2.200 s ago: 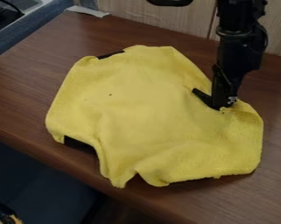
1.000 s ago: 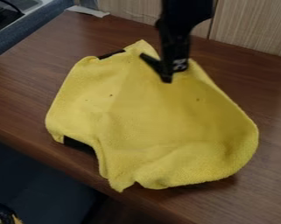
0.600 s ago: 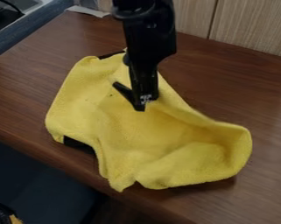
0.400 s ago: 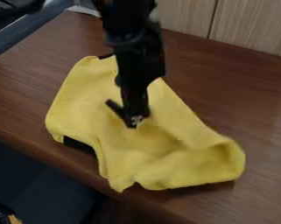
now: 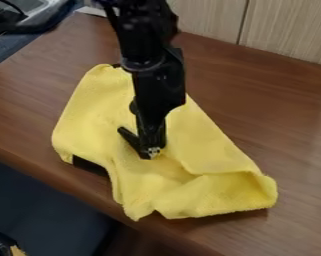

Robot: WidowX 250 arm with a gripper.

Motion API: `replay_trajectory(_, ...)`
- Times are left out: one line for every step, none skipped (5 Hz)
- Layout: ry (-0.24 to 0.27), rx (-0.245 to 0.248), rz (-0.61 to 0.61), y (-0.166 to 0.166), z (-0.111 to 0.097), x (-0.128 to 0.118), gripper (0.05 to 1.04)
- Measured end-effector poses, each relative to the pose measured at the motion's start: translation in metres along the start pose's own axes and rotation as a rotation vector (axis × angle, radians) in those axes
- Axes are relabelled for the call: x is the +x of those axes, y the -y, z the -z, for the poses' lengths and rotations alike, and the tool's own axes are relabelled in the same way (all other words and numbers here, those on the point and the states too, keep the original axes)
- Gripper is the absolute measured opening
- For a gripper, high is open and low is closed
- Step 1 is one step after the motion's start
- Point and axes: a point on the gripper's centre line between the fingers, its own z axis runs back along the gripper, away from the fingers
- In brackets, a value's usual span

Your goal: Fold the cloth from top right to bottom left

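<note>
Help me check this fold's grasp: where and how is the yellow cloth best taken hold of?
Probably by the folded-over flap, where the tool holds the cloth, pinched from above: the cloth lies low, but the flap bunches into raised creases there.

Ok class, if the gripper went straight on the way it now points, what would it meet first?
The gripper points down, so it would meet the cloth right at its tips. Below that probably comes the table, though how much cloth lies between is hard to judge.
</note>
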Motion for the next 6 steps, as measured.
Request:
replay_trajectory(-0.019,-0.015,-0.015,0.002,-0.001,-0.002,0.255)
replay_trajectory(-0.038,-0.015,-0.016,0.002,-0.006,-0.001,0.530)
replay_trajectory(-0.054,-0.012,-0.012,0.002,-0.012,0.003,0.854)
replay_trajectory(-0.073,-0.008,0.000,0.001,-0.019,0.008,1.014)
replay_trajectory(-0.071,-0.003,0.011,0.000,-0.030,0.015,1.009)
replay_trajectory(-0.053,-0.004,0.016,0.000,-0.032,0.019,1.003)
